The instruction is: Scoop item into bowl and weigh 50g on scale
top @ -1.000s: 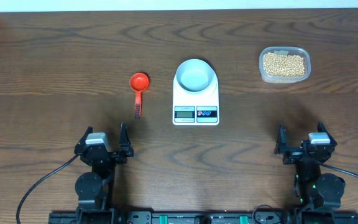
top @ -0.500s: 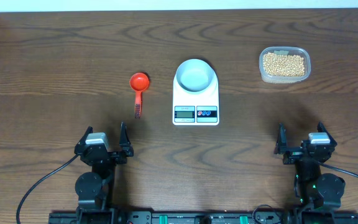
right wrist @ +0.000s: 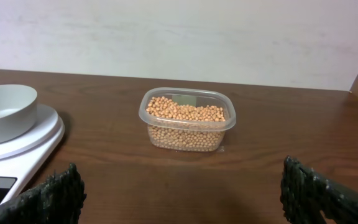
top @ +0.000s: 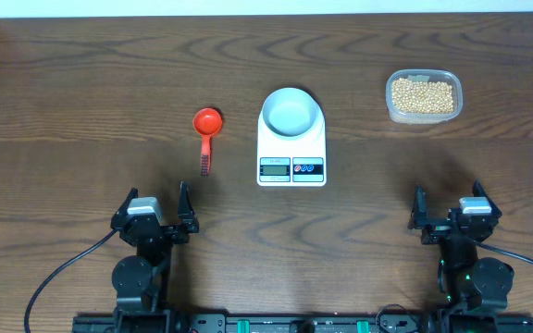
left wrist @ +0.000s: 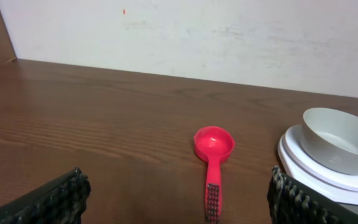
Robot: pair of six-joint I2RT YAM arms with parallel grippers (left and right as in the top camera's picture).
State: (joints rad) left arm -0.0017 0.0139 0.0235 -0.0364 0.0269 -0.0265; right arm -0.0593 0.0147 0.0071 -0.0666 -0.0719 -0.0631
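Two arms sit parked at the near edge of the desk (top: 81, 92), one toward each corner. Left claw (top: 155, 203): jaws spread wide, nothing between them. Right claw (top: 449, 205): the same, apart and empty. Neither touches anything.

The layout reads as a deliberate start line. The scale (top: 276, 148) sits mid-desk with its display and buttons turned toward the arms. The pale bowl (top: 291, 113) already rests on its platform, empty, so whatever lands in it should register at once. The red scoop (left wrist: 212, 155) lies on the desk left of the scale, apart from it. Its cup faces away and its handle points back toward the left claw, which I judge an easy straight reach. The clear plastic tub (top: 389, 102) stands far right with its lid off, filled with tan soybeans (top: 422, 95). It lies dead ahead in the right wrist view.

Judgement: no scooping has begun. Every bean is in the tub, with none in the bowl or loose on the desk. The scoop and tub lie on opposite sides of the scale, so the scoop faces a long carry across. A spill over the platform is the risk there. The display digits are too small to read.
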